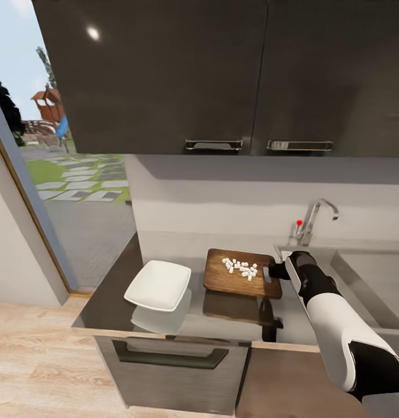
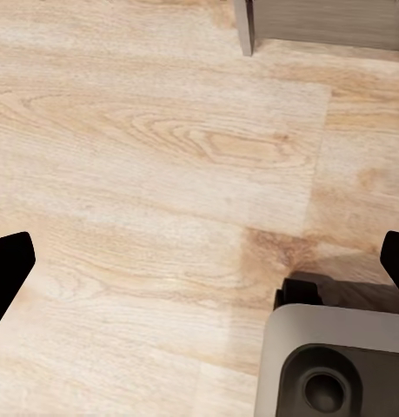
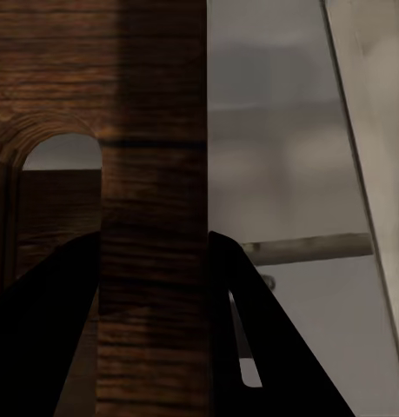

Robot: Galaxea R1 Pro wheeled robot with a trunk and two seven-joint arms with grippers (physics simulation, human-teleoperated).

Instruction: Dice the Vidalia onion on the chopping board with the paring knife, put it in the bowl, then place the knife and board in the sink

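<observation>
The diced onion (image 1: pixel 241 269) sits in a loose scatter of little white cubes on the chopping board (image 1: pixel 234 283), around its middle, and the board lies flat on the dark desk (image 1: pixel 106 305) between the white bowl (image 1: pixel 159 284) and the sink (image 1: pixel 367 278). The right gripper (image 1: pixel 276 271) is at the board's handle end, and in the right wrist view its dark fingers (image 3: pixel 43 330) straddle the strip of wood (image 3: pixel 151 217) beside the handle hole, clamped on it by the look of things. Here's the danger: the cubes are loose. Lift that end sharply or tilt too early and they roll off onto the desk short of the bowl. A thin edge grip could also let the board swing or slip. The left gripper (image 2: pixel 199 269) hangs spread wide over the wooden floor (image 2: pixel 147 139), holding nothing. The knife I cannot make out.
</observation>
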